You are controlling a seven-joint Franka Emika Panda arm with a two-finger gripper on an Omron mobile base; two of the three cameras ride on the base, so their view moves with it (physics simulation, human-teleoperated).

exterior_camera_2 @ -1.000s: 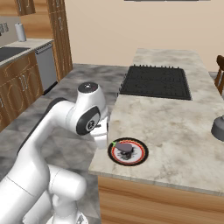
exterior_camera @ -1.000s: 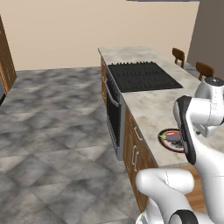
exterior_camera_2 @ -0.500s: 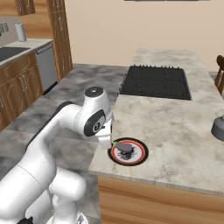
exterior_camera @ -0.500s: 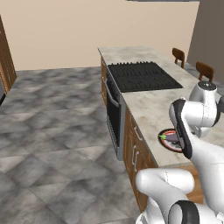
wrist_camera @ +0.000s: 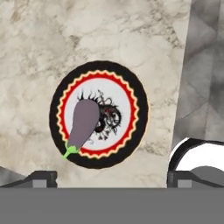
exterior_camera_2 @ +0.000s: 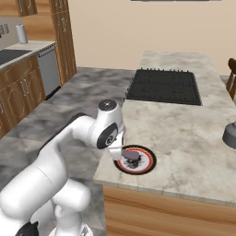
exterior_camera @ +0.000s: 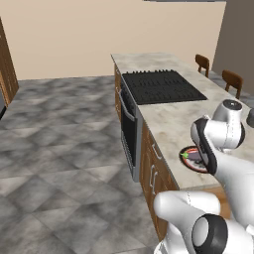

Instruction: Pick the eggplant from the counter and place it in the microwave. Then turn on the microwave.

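The eggplant, dark purple with a green stem end, lies on a round red-rimmed plate near the counter's edge. My gripper hangs above the plate, open, its two fingertips spread wide with nothing between them. From the right base view, the eggplant rests on the plate just beside my lowered hand. In the left base view the arm covers part of the plate; the eggplant's green stem peeks out. The microwave is out of view.
A black ridged cooktop lies farther along the counter, above an oven front. A grey pot stands at the counter's right edge. Two chairs stand beyond it. The counter edge drops to the tiled floor right beside the plate.
The arm has swung toward the plate, bringing the hand over it. The gripper has stayed open; eggplant and plate have not moved.
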